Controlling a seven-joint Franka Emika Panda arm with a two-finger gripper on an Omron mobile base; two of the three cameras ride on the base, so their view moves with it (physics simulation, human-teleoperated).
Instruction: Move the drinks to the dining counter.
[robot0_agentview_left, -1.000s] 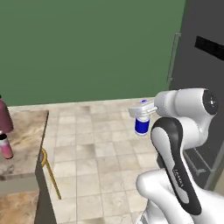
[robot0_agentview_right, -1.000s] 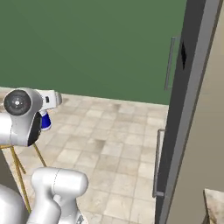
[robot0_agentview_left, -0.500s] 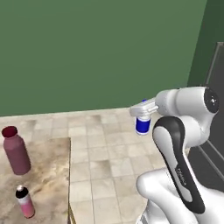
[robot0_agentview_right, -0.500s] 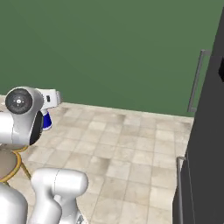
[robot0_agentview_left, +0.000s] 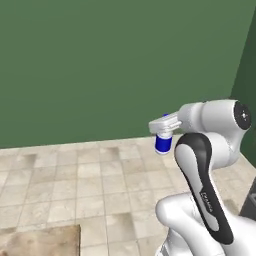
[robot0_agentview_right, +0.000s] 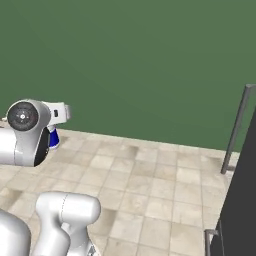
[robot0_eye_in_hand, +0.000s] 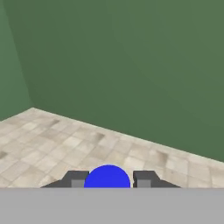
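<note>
The small white-and-blue bottle is off the ground, carried in the hand out in front of the arm, over the tiled floor and against the green wall. In the hand view its blue rounded end sits squarely between the two dark fingertips, which press in on it from either side, so the hand is clamped narrow on the bottle. From the left base view the bottle hangs below the hand with its long axis roughly upright, blue part lowest.

One bottle can be counted here, and one arm with one hand. The right base view shows a sliver of the blue bottle tucked behind the arm's round joint.

A corner of brown marbled worktop shows at the lower left of the left base view, low and to the left of the held bottle and well apart from it. I judge the coming move depends on that offset: the bottle must travel leftward and down toward that slab, if it is indeed the dining worktop, which this corner alone does not settle.
</note>
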